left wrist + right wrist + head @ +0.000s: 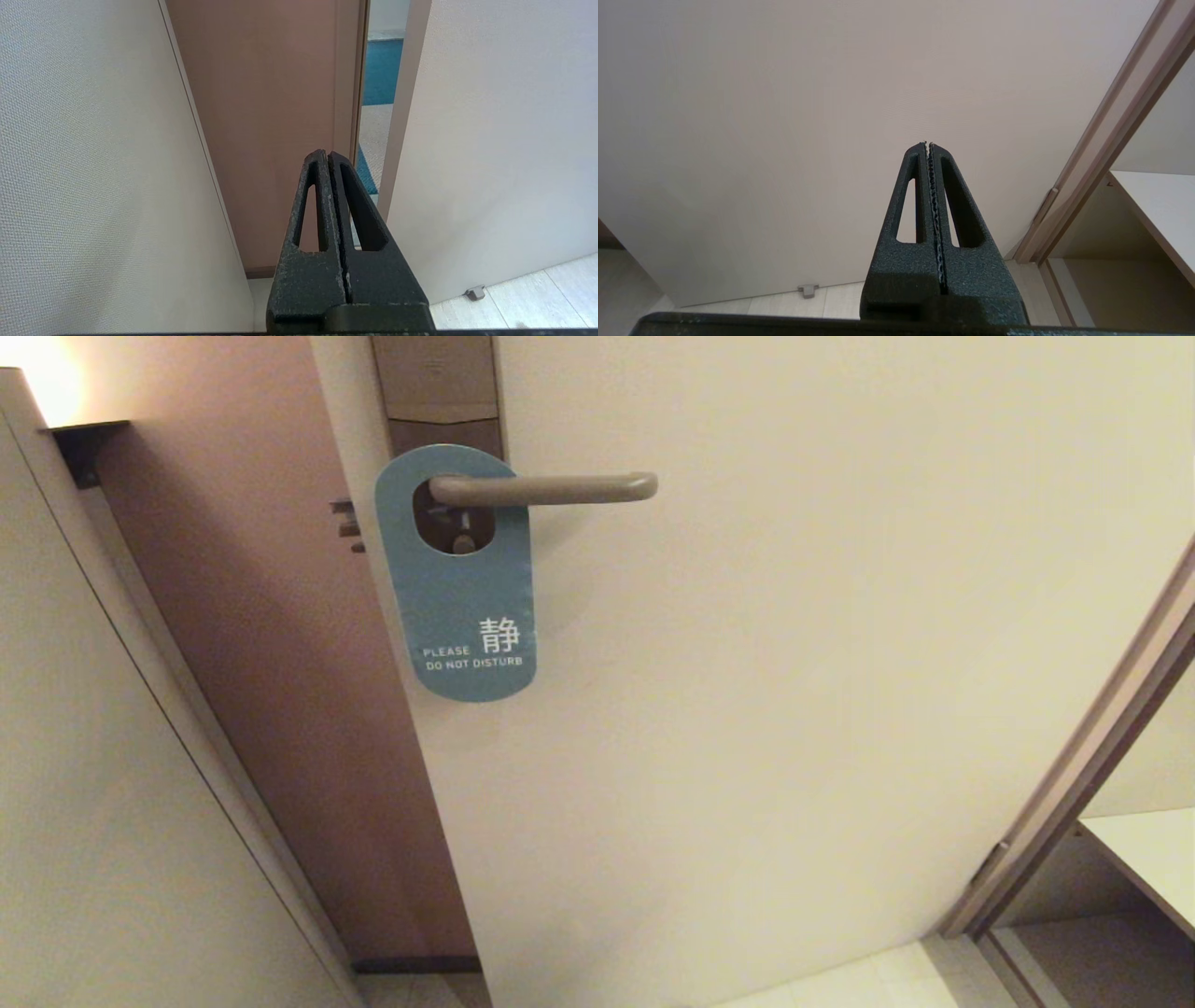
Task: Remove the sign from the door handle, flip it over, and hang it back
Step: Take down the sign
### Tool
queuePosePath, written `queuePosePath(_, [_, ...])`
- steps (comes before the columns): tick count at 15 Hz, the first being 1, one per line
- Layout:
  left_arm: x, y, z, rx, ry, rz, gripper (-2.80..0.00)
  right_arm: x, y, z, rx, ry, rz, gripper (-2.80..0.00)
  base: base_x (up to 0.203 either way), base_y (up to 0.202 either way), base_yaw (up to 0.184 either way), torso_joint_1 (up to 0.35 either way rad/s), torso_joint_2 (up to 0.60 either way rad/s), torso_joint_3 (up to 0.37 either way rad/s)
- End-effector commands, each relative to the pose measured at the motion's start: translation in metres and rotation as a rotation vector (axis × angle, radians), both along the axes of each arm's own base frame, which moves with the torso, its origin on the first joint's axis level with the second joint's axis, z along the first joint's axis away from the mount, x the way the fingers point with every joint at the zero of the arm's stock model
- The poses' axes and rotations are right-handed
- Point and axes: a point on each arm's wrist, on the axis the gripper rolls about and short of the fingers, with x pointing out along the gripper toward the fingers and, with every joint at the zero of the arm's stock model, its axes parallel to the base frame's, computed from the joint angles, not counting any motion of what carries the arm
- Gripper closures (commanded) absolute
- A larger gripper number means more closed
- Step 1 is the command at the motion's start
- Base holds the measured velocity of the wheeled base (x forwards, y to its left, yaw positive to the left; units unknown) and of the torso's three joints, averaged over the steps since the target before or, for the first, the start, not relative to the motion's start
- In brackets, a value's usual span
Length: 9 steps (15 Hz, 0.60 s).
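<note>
The teal sign (464, 607) hangs by its oval hole on the door handle (551, 488), its "PLEASE DO NOT DISTURB" side facing me. The handle is a beige-bronze bar running right from a brown lock plate (439, 392) on the pale door. Neither arm shows in the head view. My left gripper (327, 155) is shut and empty, low down, pointing at the gap beside the door's edge. My right gripper (927, 145) is shut and empty too, pointing at the door's bare lower face. Neither wrist view shows the sign or the handle.
The door (794, 709) stands ajar; a brown panel (280, 663) and a pale wall (93, 803) lie to its left. A door frame (1092, 747) and white shelf (1153, 859) stand at the right. A small grey door stop (807, 290) sits on the tiled floor.
</note>
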Motion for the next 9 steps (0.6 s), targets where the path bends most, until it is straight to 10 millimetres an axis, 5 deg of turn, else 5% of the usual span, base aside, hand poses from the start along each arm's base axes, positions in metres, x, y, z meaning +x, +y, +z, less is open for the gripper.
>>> queuePosePath(1, [0.0001,0.0,0.0001,0.0,0.001,0.0,0.0,0.0,0.0,-0.0001,0.001,0.0,-0.002,0.0,0.0,0.0,0.0,0.0,0.0,0.0])
queuePosePath(9, [0.0001,0.0,0.0001,0.0,0.001,0.002,0.0,0.0,-0.0001,-0.0001,0.026,0.0,-0.003,0.0,0.0,0.0,0.0,0.0,0.0,0.0])
